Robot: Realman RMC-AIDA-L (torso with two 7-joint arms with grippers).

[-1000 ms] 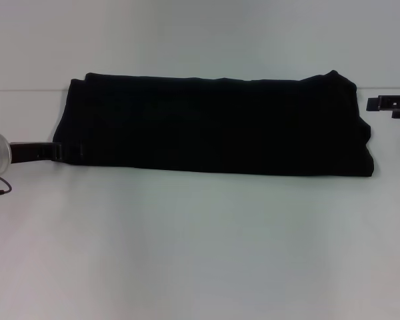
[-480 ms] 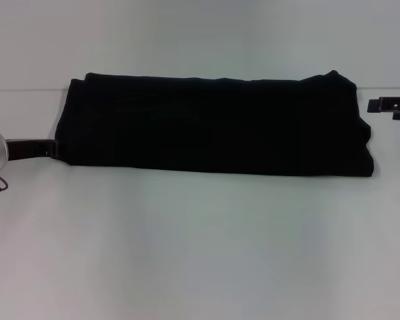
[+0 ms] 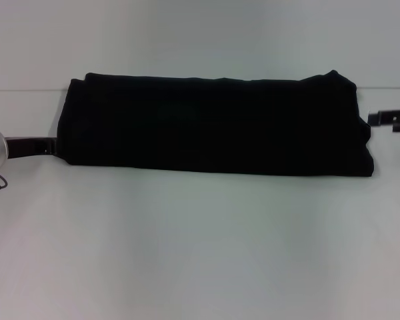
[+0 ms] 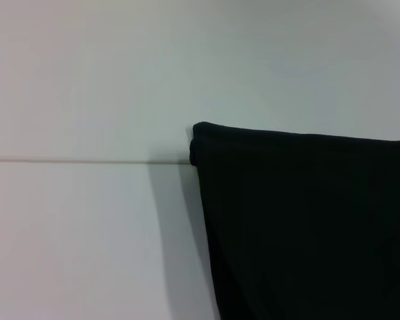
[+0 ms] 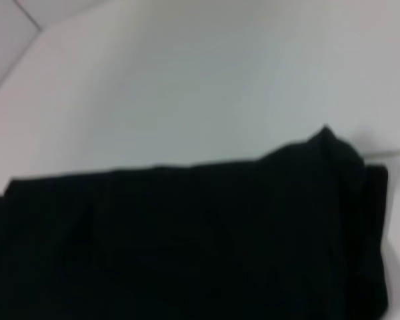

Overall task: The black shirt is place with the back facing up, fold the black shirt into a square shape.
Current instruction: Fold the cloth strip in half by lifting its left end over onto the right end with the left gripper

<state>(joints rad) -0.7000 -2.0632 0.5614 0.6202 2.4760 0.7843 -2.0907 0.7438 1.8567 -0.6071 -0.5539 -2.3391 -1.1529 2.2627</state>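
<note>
We see the black shirt (image 3: 213,123) lying flat on the white worktop (image 3: 200,247), folded into a long horizontal band, much wider than it is deep. Its near edge runs nearly straight; its far edge lies along the worktop's far seam. The right end shows stacked layers and a raised corner (image 5: 327,137). We see no lettering on the upper face.
</note>
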